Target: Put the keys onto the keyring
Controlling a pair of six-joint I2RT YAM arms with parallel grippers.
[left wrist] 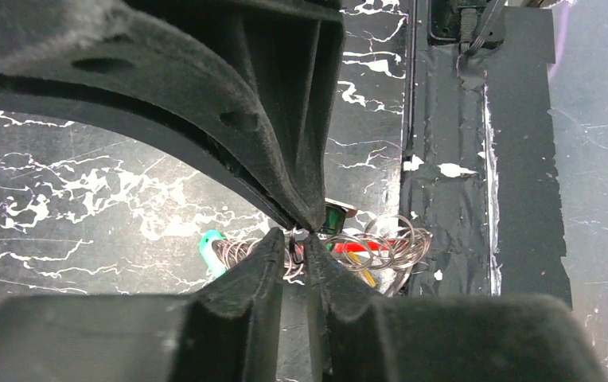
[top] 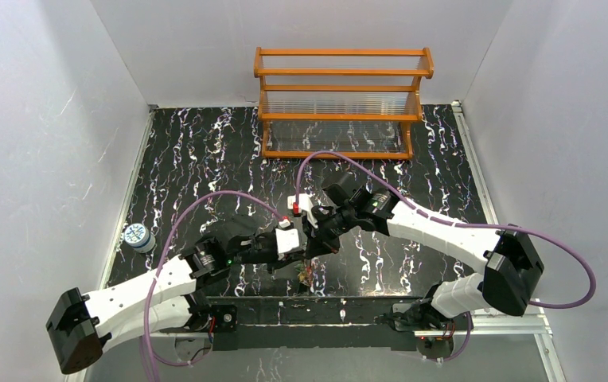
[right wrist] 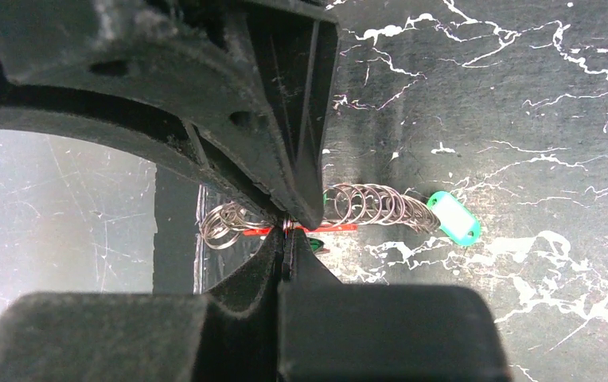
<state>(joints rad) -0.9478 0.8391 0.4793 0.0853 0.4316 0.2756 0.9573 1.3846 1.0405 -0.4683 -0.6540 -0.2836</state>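
Note:
The keyring shows as a long chain of thin metal rings [right wrist: 372, 205] with a red band [right wrist: 337, 228] along it. A light green tag-like key head [right wrist: 454, 216] sits at one end of the chain. In the left wrist view the chain [left wrist: 380, 243] also shows a dark green head [left wrist: 334, 216], a yellow piece [left wrist: 367, 276] and the light green head [left wrist: 209, 243]. My left gripper [left wrist: 297, 248] is closed on a small dark metal ring. My right gripper [right wrist: 287, 227] is shut on a ring of the chain. In the top view both grippers, left [top: 299, 245] and right [top: 317, 236], meet tip to tip above the bundle [top: 305, 274].
An orange wooden rack [top: 341, 103] stands at the back. A small white and blue roll [top: 137, 236] lies at the left edge. Black tape [left wrist: 516, 159] marks the near edge of the marbled table [top: 205, 159]. White walls close in the sides.

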